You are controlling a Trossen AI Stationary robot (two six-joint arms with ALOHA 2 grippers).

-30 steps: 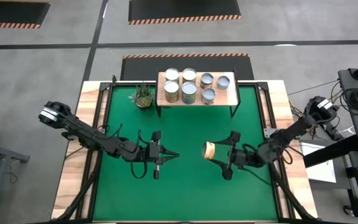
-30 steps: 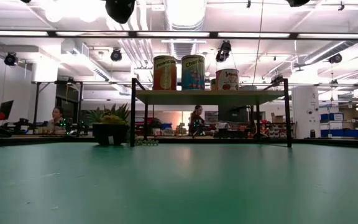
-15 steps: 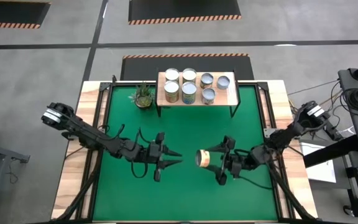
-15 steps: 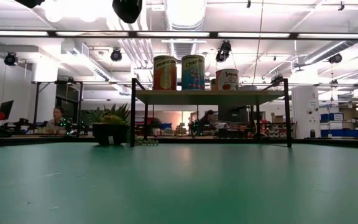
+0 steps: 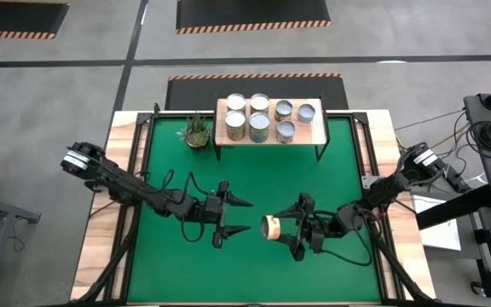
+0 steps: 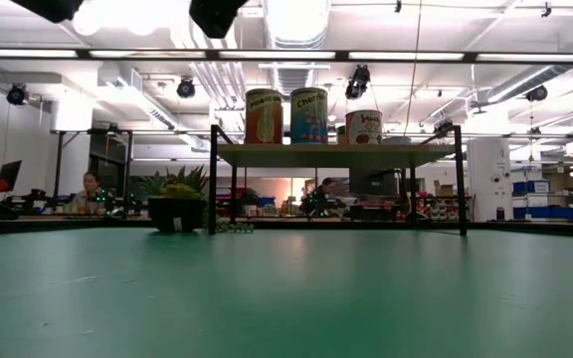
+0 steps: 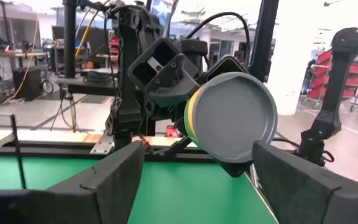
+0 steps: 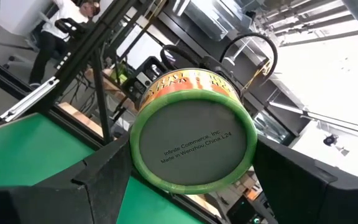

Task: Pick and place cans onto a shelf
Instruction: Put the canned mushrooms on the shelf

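- Green-rimmed can point(image 5: 272, 226): we are clamping it sideways in the right tool point(image 5: 294, 228), above the tabletop point(image 5: 254, 179).
- Left tool point(image 5: 239, 217): we are spreading its fingers apart toward the can; a misaligned handover risks dropping it.

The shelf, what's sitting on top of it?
Seven cans stand on the shelf. The low view shows three labels; the cans behind are hidden. An eighth can is in the right claw, over the mat.

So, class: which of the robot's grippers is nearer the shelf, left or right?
Left, narrowly. The left gripper is open in front of the shelf, slightly left of it. The right gripper, holding a can on its side, sits a little farther forward.
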